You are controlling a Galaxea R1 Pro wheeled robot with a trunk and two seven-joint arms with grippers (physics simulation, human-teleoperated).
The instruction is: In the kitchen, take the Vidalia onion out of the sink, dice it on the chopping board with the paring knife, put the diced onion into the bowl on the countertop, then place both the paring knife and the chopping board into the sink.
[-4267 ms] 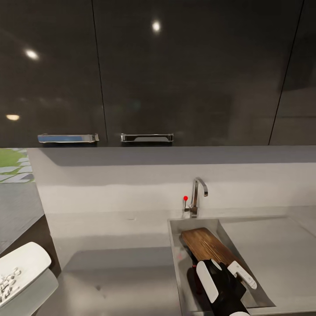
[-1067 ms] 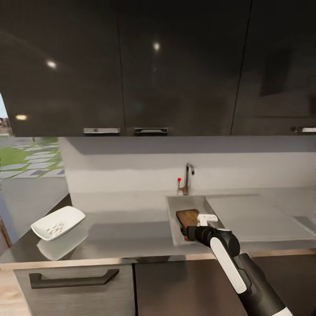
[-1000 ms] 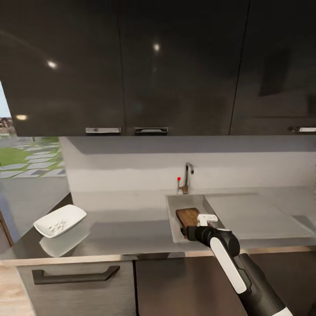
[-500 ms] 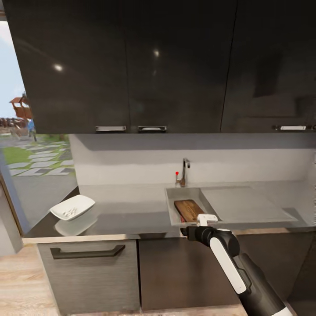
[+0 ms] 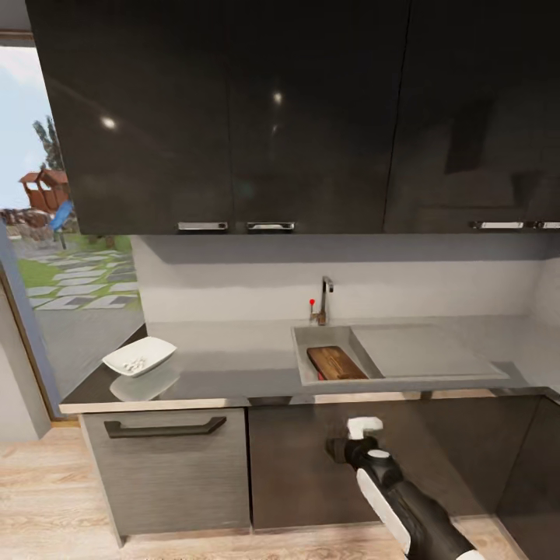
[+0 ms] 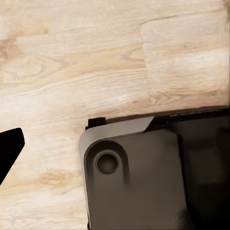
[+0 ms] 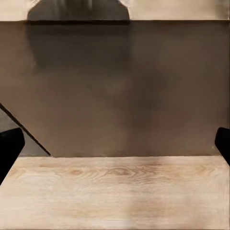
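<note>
Chopping board (image 5: 336,362) lying inside sink (image 5: 307,341) | bowl (image 5: 140,357) holding diced bits, sitting well left of sink | knife hidden, unconfirmable | right hand (image 5: 354,437) released, hanging below desk (image 5: 233,365) | seemingly nearing completion

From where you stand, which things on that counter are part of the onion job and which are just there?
Part of the job:
sink
chopping board, lying in the sink
bowl, holding pale bits
countertop

Just there:
tap with its red knob
upper cabinets
drawer handle
wooden floor
</note>
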